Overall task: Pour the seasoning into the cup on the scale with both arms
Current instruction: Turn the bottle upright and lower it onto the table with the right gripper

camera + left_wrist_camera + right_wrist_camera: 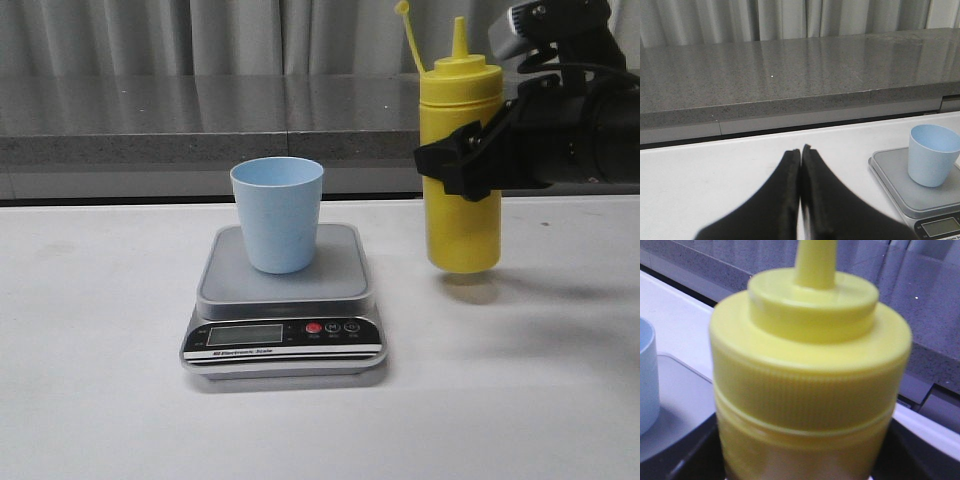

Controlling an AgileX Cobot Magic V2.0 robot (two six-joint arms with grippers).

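Front view: the right claw (462,160) is clamped around the middle of the seasoning bottle (461,170), holding it upright and lifted off the worktop (100,380), just right of the scale (284,310). The cap's already off and dangling on its strap, and the bottle is being lowered to the worktop. The cup (278,214) sits centred on the platform.

Left wrist view: the left claw (801,150) is pinched closed on nothing, parked well above the worktop, probably just waiting.

Right wrist view: bottle fills the frame, nozzle up, cup edge nearby.
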